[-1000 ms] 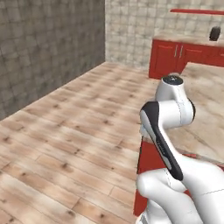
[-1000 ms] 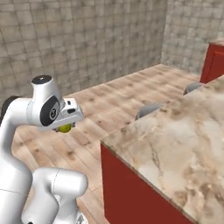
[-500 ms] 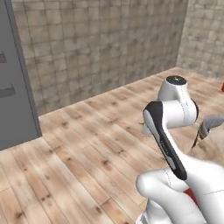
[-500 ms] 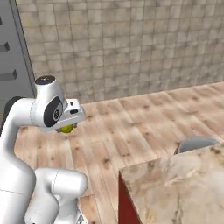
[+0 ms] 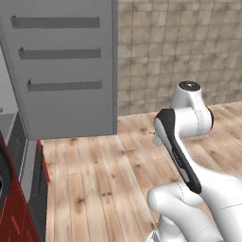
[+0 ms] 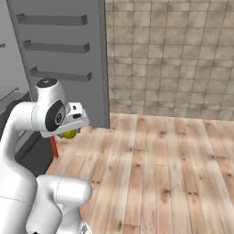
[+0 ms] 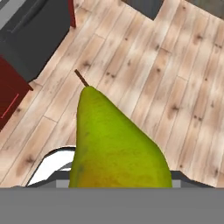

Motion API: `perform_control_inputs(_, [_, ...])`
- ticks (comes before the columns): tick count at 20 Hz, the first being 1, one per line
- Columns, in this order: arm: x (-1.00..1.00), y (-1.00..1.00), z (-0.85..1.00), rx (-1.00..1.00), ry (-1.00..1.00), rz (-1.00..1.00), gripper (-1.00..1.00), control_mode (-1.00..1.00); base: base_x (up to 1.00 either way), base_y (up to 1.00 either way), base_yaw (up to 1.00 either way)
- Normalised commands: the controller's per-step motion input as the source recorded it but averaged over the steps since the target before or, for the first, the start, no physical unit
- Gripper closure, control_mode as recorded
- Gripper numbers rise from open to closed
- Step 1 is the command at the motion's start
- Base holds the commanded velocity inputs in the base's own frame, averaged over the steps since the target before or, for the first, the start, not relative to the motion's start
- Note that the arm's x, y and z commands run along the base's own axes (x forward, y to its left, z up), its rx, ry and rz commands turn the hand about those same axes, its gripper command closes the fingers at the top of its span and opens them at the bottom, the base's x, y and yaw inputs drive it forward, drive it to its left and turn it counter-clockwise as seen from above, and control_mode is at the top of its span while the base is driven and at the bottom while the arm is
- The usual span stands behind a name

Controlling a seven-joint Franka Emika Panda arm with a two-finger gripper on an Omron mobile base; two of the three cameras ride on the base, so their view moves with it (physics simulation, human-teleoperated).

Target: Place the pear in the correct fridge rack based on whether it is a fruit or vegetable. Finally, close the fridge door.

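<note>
One pear (image 7: 116, 144) sits pinched in the gripper (image 6: 69, 133), stem pointing away from the hand, above a wooden plank floor (image 6: 160, 169). Beyond it one fridge door (image 5: 66, 71) stands open, three bins on its inner face, beside a stone-tiled wall (image 6: 173, 55).

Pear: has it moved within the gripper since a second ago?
No. In the right base view the pear sits under the same white hand as before; the base turned, bringing the fridge door into view.
</note>
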Motion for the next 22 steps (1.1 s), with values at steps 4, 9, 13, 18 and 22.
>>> perform_control_inputs(4, [0.0, 0.0, 0.0, 0.0, 0.0, 0.0, 1.0, 1.0, 0.45, 0.41, 0.69])
perform_control_inputs(9, [0.0, 0.0, 0.0, 0.0, 0.0, 0.0, 1.0, 1.0, 0.89, 0.09, 0.65])
perform_control_inputs(13, [0.0, 0.0, 0.0, 0.0, 0.0, 0.0, 1.0, 1.0, 1.0, -0.36, 0.47])
perform_control_inputs(18, [0.0, 0.0, 0.0, 0.0, 0.0, 0.0, 1.0, 1.0, 0.92, -0.22, 0.42])
perform_control_inputs(22, [0.0, 0.0, 0.0, 0.0, 0.0, 0.0, 1.0, 1.0, 0.63, 0.0, 0.46])
